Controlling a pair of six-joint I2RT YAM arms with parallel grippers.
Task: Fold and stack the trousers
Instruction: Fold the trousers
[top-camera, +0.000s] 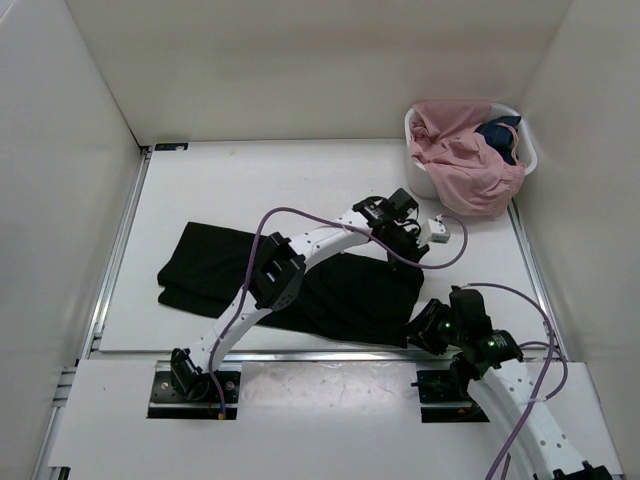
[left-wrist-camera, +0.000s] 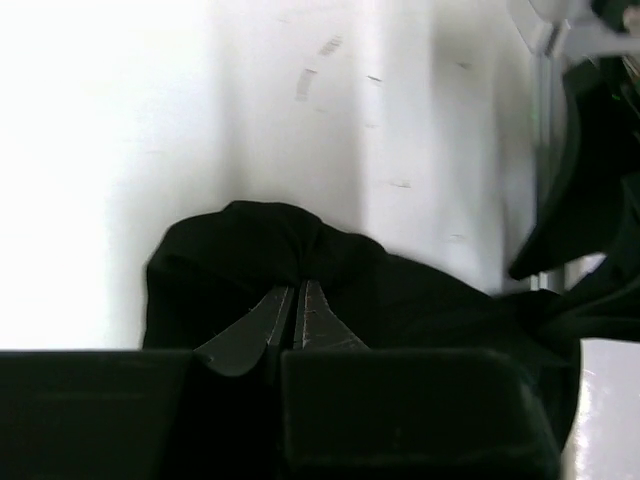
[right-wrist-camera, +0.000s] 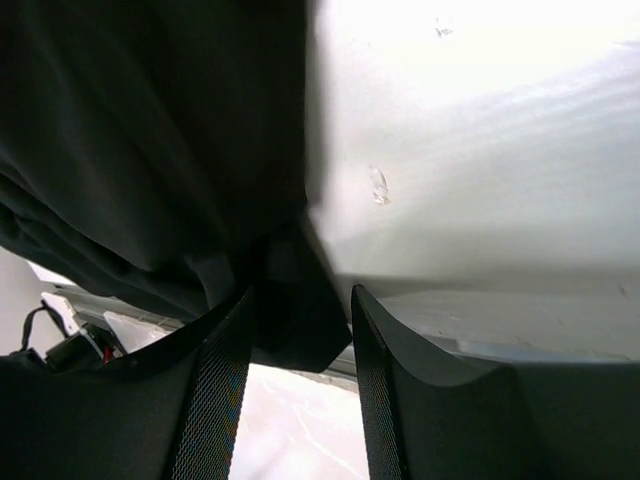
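Note:
The black trousers (top-camera: 205, 268) lie spread across the table's near half, bunched at their right end. My left gripper (top-camera: 402, 240) reaches over them to their far right corner. In the left wrist view it (left-wrist-camera: 298, 288) is shut on a raised pinch of the black fabric (left-wrist-camera: 250, 250). My right gripper (top-camera: 428, 326) sits at the trousers' near right corner. In the right wrist view it (right-wrist-camera: 300, 305) is open, and a corner of the black fabric (right-wrist-camera: 150, 150) hangs between its fingers (right-wrist-camera: 222, 375) without being clamped.
A white basket (top-camera: 528, 152) stands at the back right, holding a pink garment (top-camera: 460, 160) and a small dark blue garment (top-camera: 500, 135). The small white block (top-camera: 437, 232) on my left gripper is its wrist camera. White walls enclose the table; a metal rail runs along the near edge.

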